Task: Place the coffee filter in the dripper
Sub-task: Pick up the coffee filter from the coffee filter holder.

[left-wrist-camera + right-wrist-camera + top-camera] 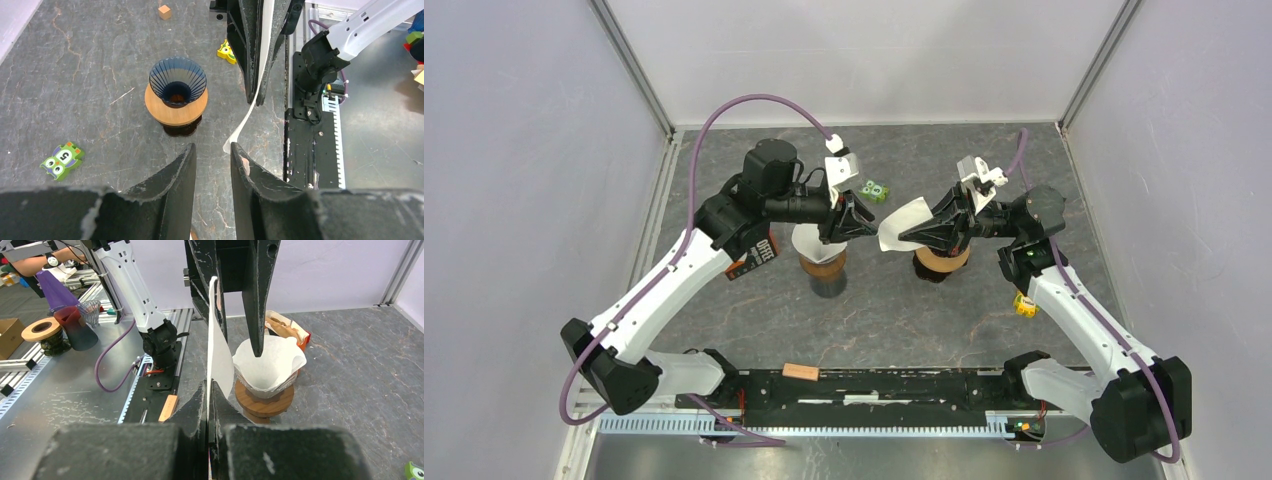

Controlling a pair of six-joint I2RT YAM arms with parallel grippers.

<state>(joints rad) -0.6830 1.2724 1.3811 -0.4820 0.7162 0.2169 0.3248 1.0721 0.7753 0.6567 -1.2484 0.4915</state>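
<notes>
The right tool (207,387) is clamped shut on a paper filter (220,357). The left tool (212,148) stands part open, holding nothing.

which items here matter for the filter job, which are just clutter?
Job: coffee filter, pinched in right gripper; empty dripper.
Lying about: green owl toy; yellow toy; wooden block; box of coffee filters; second dripper, already lined.
</notes>
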